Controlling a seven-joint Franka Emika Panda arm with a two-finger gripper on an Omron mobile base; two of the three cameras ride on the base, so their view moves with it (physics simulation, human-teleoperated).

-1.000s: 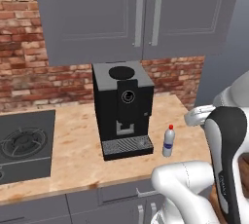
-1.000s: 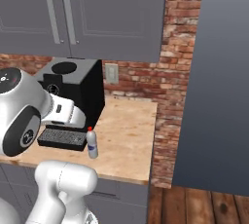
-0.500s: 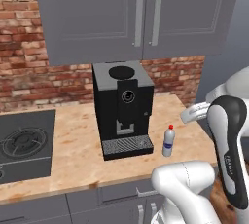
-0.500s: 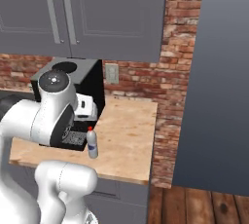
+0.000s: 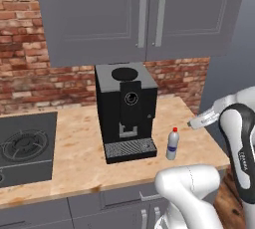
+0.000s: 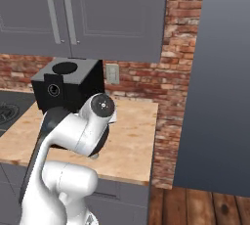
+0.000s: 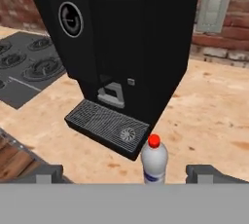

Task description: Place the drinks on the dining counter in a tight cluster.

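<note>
Hand view shows the small clear bottle [image 7: 154,163] just in front of the coffee machine [image 7: 121,47], near the right corner of its drip tray, lined up between the wide open, empty jaws of the gripper [image 7: 126,173]. Compared with a second ago, the arm has swung away from the machine's front toward the bottle, so I judge the reach has begun. The bottle stands upright, its long axis vertical, red cap up; its label seems blue.

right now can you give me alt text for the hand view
A small clear red-capped bottle stands on a wooden counter between the open hand's two dark fingertips. Just behind it is a black coffee machine, with a stove to the left.
</note>
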